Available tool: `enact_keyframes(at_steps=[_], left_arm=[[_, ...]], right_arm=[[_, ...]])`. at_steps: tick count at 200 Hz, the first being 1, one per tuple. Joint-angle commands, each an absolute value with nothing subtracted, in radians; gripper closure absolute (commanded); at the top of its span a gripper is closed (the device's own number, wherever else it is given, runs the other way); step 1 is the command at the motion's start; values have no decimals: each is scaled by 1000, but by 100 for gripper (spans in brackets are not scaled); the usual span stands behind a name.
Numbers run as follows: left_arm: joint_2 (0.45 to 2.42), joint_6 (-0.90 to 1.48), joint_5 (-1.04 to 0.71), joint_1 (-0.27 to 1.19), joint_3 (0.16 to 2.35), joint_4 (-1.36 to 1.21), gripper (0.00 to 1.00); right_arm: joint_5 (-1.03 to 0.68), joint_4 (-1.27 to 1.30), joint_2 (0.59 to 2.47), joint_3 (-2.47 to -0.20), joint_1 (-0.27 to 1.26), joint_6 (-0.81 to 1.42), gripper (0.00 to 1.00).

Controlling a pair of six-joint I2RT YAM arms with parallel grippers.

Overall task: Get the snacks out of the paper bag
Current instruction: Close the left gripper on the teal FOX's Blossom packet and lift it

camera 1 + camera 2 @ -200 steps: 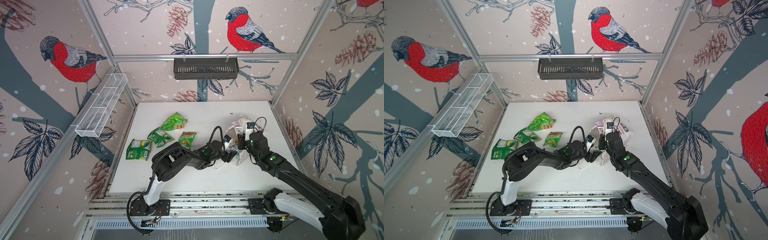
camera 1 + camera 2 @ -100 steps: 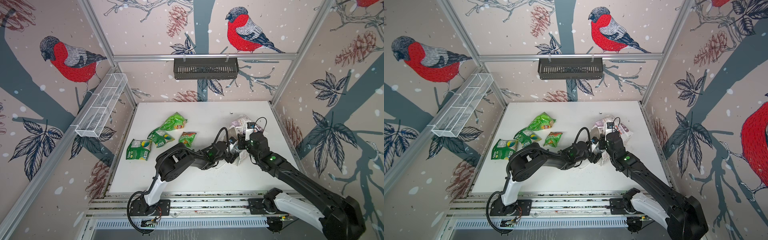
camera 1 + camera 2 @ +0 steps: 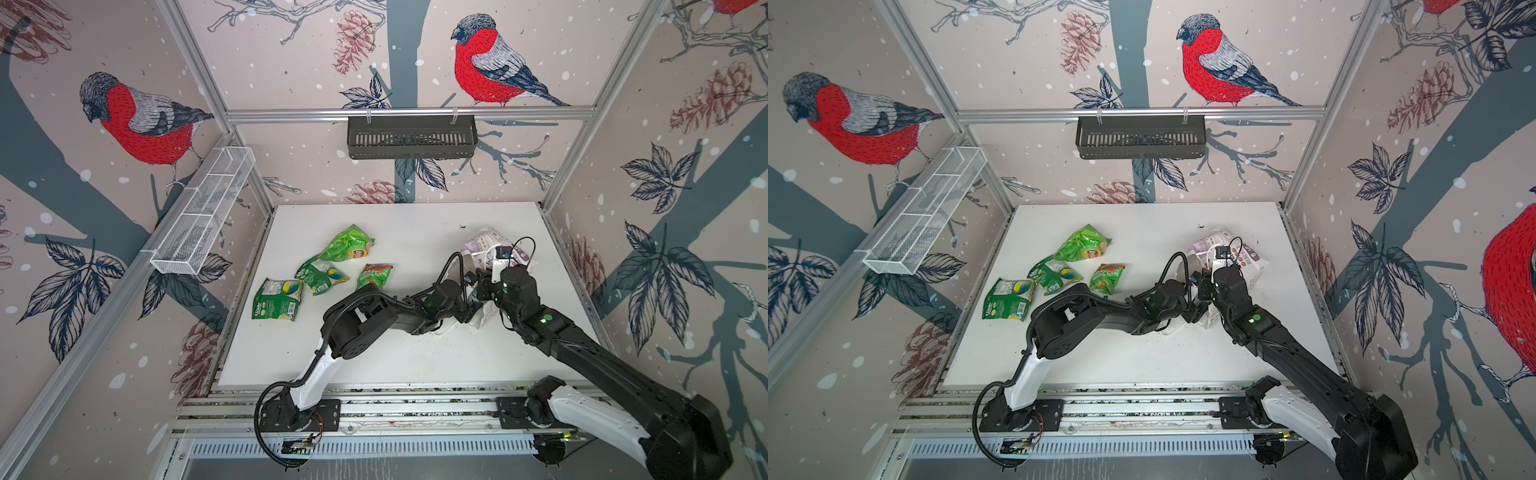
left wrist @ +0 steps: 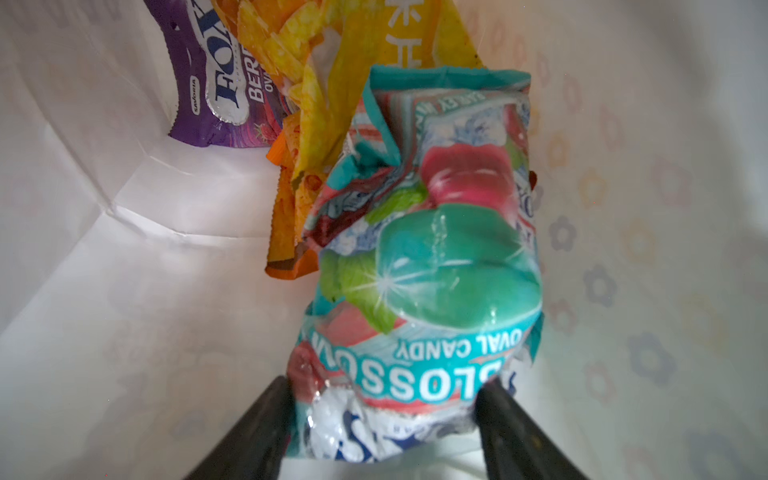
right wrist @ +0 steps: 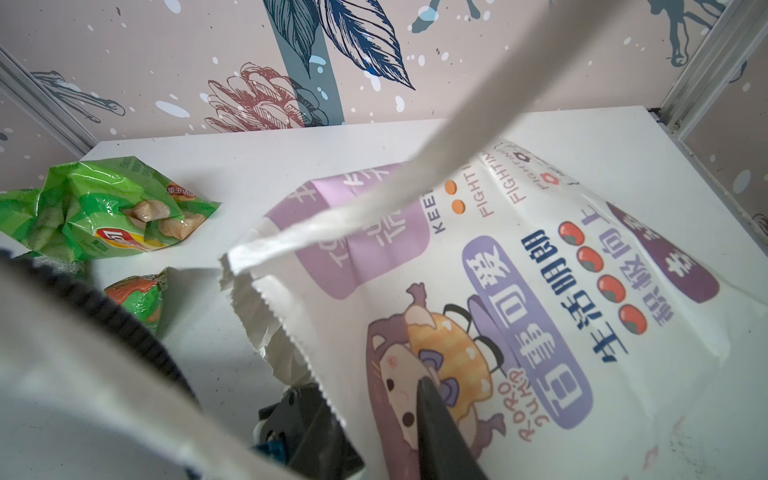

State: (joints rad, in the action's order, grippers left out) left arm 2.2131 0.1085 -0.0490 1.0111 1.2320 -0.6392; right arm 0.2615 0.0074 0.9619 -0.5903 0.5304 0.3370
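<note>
White paper walls hem in the left gripper [image 4: 384,386] on both sides. It is deep inside the paper bag [image 3: 484,243], which lies on its side at 3 o'clock on the desk [image 3: 415,224], close to the right edge. Its jaws stand fairly wide, fingers [image 4: 266,432] pressing both sides of the near end of the teal packet [image 4: 436,249]. Beyond it, toward the bag's bottom, a yellow packet [image 4: 332,83], an orange packet [image 4: 286,232] and a purple packet [image 4: 208,91] crowd together, with bare paper only beside them.

The right gripper [image 3: 478,286] holds the bag's mouth, its jaws nearly closed and pinching the upper wall by the serrated rim. Four green packets [image 3: 320,279] lie loose around 9 to 10 o'clock. The desk offers open room at 12 o'clock and along the 6 o'clock front strip.

Against a second ago, the left arm reaches further into the bag, and the green packets lie unmoved. The foil is crinkled and glossy. The bag is matt and creased, printed with purple patches and a cartoon figure.
</note>
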Motion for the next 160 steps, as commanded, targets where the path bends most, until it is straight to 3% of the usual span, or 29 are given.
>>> enact_keyframes(at_steps=[1, 65, 83, 110, 160], left_arm=[[2228, 120, -28, 1011, 1249, -603, 41], [2236, 127, -12, 1011, 1246, -621, 69], [2234, 129, -9, 1011, 1243, -624, 72], [2232, 130, -1, 1011, 1240, -627, 95], [2216, 133, 0, 1011, 1209, -661, 100]], right_arm=[[250, 45, 958, -588, 527, 345, 71], [238, 46, 950, -582, 513, 349, 71], [236, 46, 951, -581, 511, 351, 71], [234, 44, 951, -581, 509, 351, 71], [233, 44, 946, -580, 505, 352, 71]])
